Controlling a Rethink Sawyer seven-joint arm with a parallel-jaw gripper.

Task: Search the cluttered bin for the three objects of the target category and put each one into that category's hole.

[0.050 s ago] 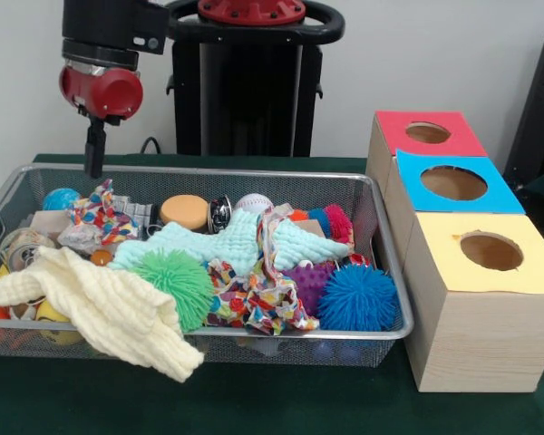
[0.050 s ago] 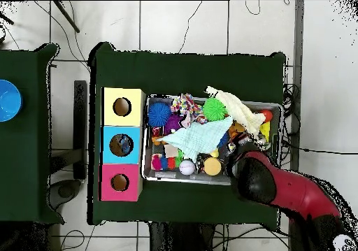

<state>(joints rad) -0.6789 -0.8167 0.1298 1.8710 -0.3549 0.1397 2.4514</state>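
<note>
A wire mesh bin [image 1: 385, 272] is piled with mixed objects. Among them are spiky balls in green [image 1: 174, 281], blue [image 1: 357, 297] and purple [image 1: 310, 281]. There are also a cream cloth [image 1: 109, 308], a mint cloth [image 1: 236, 243], patterned cloths [image 1: 254, 294], a baseball [image 1: 254, 203] and an orange disc [image 1: 184, 211]. My gripper [image 1: 94, 168] hangs above the bin's far left corner, clear of the contents, with nothing seen in it. In the overhead view the red arm [image 2: 280, 189] covers the bin's lower right corner and hides the gripper.
Three wooden boxes with round holes stand in a row beside the bin: red top [image 1: 394, 127], blue top [image 1: 417, 168], yellow top [image 1: 440, 263]. From above they are yellow [image 2: 133, 94], blue [image 2: 133, 133] and red [image 2: 133, 171]. The cream cloth droops over the bin's front rim.
</note>
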